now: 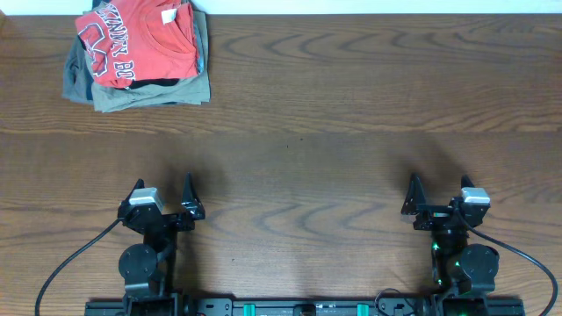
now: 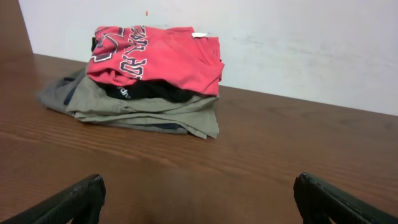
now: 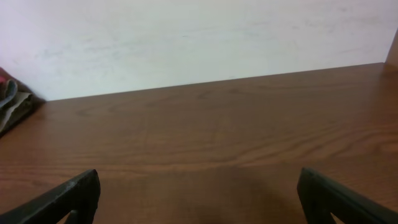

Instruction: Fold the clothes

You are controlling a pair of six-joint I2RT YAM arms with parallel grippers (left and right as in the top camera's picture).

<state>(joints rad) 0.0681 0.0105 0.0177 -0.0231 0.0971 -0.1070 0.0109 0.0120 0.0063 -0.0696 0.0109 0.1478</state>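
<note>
Brown wooden tabletop [image 1: 307, 114] held, at its far left corner, a khaki-grey garment [image 1: 140, 95] lowest, a red-orange T-shirt [image 1: 132, 39] folded on top, and a black garment [image 2: 149, 92] sandwiched between. Left gripper [image 1: 163, 182] and right gripper [image 1: 440, 181] sat near the front edge, jaws wide apart, empty, well apart from the garments.

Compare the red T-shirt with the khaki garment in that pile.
The red T-shirt carries printed lettering; the khaki garment looks plain. The red T-shirt tops the pile; the khaki garment lies below it, a black garment between them. The khaki garment spreads wider than the red T-shirt. Both are folded in one stack.
</note>
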